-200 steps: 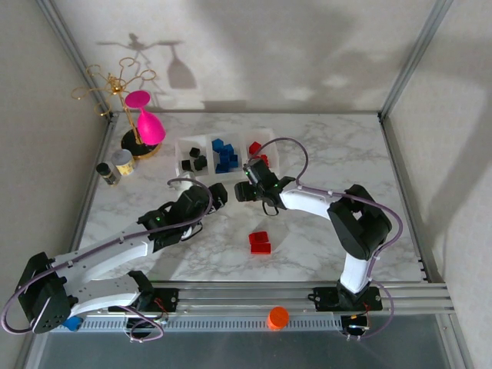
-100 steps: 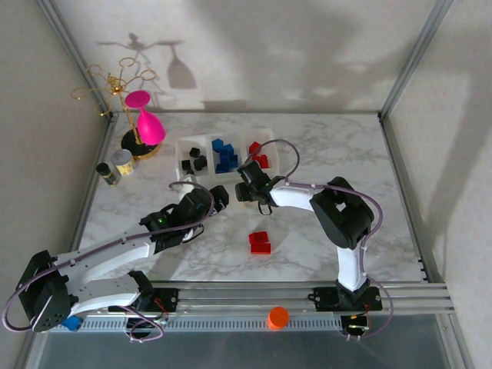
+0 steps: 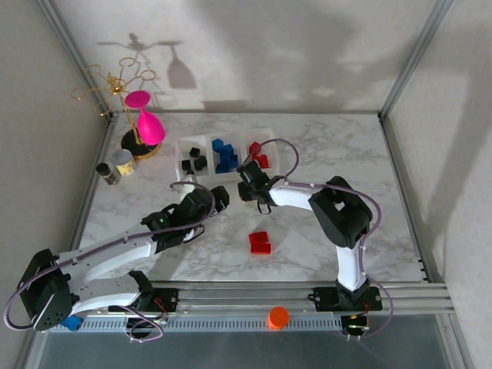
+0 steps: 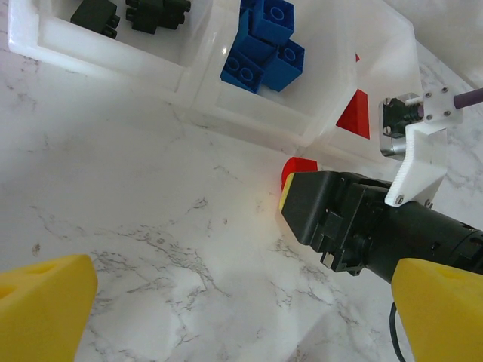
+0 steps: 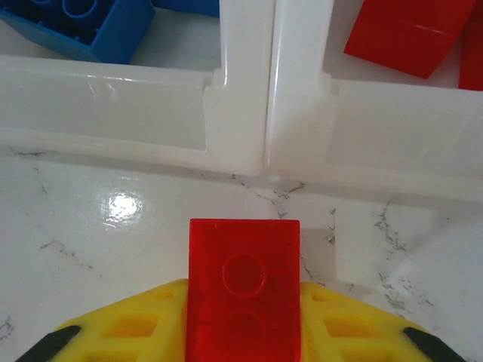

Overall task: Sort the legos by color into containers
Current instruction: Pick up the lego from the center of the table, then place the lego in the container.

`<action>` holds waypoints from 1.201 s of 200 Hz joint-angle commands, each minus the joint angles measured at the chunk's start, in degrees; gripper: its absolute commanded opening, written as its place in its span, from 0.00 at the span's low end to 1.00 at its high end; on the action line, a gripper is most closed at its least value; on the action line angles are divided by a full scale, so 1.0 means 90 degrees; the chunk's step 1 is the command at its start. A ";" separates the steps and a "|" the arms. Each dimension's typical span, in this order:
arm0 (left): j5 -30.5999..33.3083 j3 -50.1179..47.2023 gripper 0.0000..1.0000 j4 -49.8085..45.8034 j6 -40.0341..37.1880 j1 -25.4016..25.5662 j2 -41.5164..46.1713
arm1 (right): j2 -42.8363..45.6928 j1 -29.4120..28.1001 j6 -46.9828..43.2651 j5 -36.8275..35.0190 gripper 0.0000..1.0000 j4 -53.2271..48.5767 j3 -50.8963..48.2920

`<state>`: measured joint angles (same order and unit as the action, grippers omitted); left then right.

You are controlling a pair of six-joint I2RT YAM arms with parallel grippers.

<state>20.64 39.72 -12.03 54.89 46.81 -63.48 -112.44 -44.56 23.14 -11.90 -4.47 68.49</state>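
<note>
My right gripper (image 3: 247, 189) is shut on a red lego (image 5: 244, 283) just in front of the containers (image 3: 207, 154), close to the wall between the blue and red bins (image 5: 272, 98). The same red lego (image 4: 297, 167) peeks out at that gripper's tip in the left wrist view. Black legos (image 3: 194, 160) fill the left bin, blue legos (image 3: 224, 156) the middle one, red legos (image 3: 259, 154) the right one. Two more red legos (image 3: 260, 242) lie on the marble nearer the arms. My left gripper (image 3: 219, 201) stands open over bare marble, its fingertips (image 4: 41, 309) wide apart.
A pink wine glass (image 3: 146, 123) hangs on a gold rack at the back left, with small jars (image 3: 115, 164) beside it. An orange cap (image 3: 277, 317) and a blue piece (image 3: 71, 323) sit on the front rail. The right half of the table is bare marble.
My right gripper has closed on the red lego and shifted slightly left toward the bins, its elbow folding in. The left arm has barely moved.
</note>
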 commanded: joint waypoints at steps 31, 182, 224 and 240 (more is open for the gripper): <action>0.0187 0.0313 1.00 -0.0013 -0.0167 0.0046 -0.0099 | 0.0854 0.0024 -0.0050 0.0033 0.26 -0.0146 -0.0093; 0.0226 0.1386 1.00 0.0130 -0.0881 -0.0311 -0.0815 | -0.0847 0.1311 -0.0635 -0.0464 0.33 -0.0290 0.2439; 0.0079 0.1426 1.00 0.0150 -0.0896 -0.0377 -0.0869 | -0.0931 0.1415 -0.0630 -0.0328 0.48 -0.0414 0.2574; 0.0079 0.1416 1.00 0.0089 -0.0841 -0.0377 -0.0847 | -0.0594 0.1343 -0.0711 -0.0312 0.52 -0.0203 0.2212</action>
<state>21.87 51.07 -11.07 47.77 43.77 -70.98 -121.60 -32.32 17.93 -14.35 -7.70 91.07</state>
